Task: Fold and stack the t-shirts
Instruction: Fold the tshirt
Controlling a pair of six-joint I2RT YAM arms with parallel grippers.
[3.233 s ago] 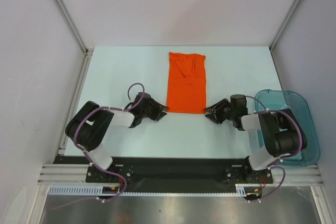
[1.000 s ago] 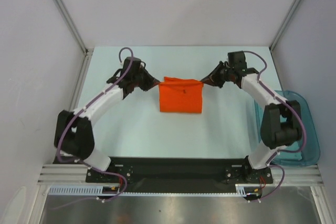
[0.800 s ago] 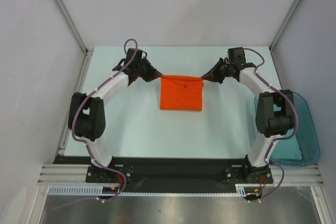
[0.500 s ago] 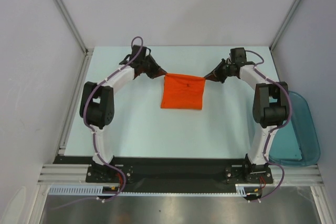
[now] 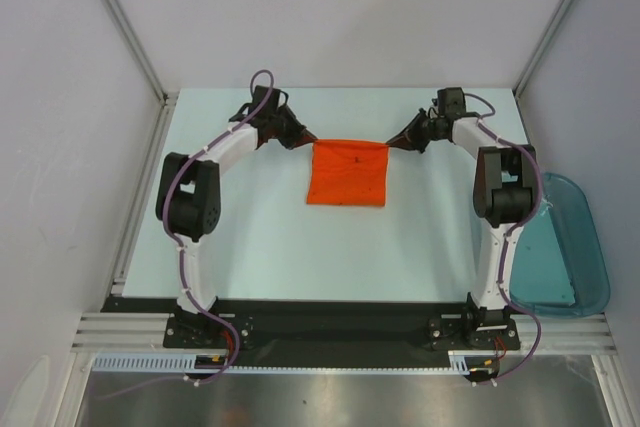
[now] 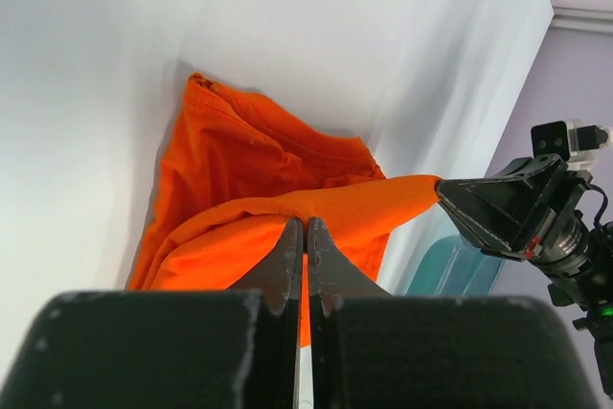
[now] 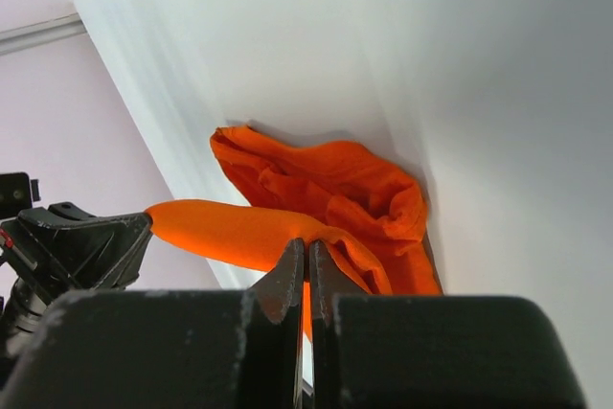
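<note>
The bright orange soft-fabric t-shirt (image 5: 347, 174), folded to a squarish panel, lies near the far edge of the pale table (image 5: 250, 237), midway across. The black left gripper (image 5: 303, 139) and black right gripper (image 5: 395, 141) each pinch a far corner, jaws clamped on cloth. Releasing unevenly, I reckon, would drag the fold askew.

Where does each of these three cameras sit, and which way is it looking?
Top: above and behind the robot, looking down at the table; left claw and right claw show, pinching the shirt.
Left wrist: on that wrist, looking past its own claw, over the shirt, to the right claw.
Right wrist: mirrored, facing the left claw.
Shared: the shirt.
</note>
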